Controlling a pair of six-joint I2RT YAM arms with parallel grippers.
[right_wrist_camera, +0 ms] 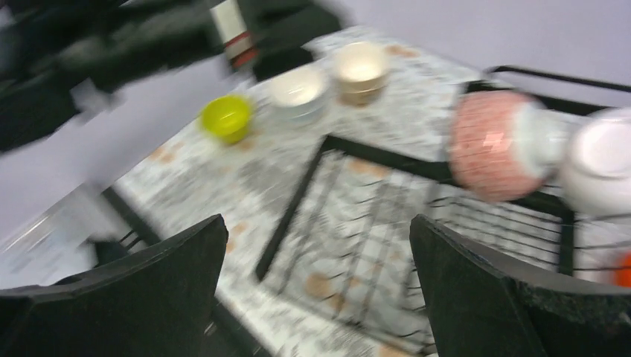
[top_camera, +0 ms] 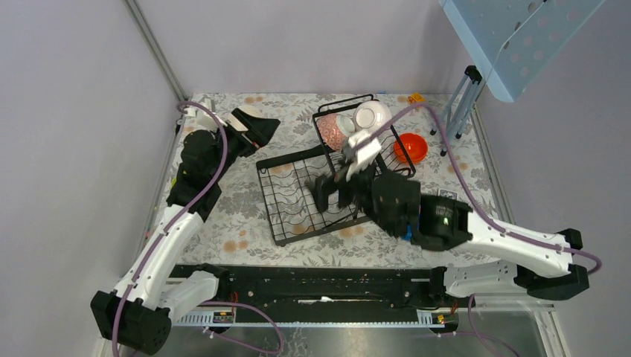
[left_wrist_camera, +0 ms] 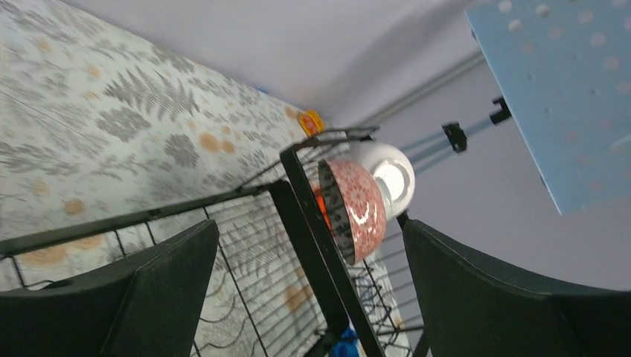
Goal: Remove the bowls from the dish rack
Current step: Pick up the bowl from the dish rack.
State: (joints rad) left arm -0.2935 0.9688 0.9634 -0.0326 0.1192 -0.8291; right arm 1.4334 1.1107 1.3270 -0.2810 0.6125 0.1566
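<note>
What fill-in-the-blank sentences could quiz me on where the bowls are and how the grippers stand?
1. The pink-patterned bowl sits in the upper basket of the dish rack, and the neighbouring bowl beside it is coloured ____.
2. The yellow-green bowl stands on the ____, outside the rack.
3. The left gripper and the right gripper both have their jaws ____.
Missing words: white; table; open.

Glossy ceramic bowls, black wire rack
</note>
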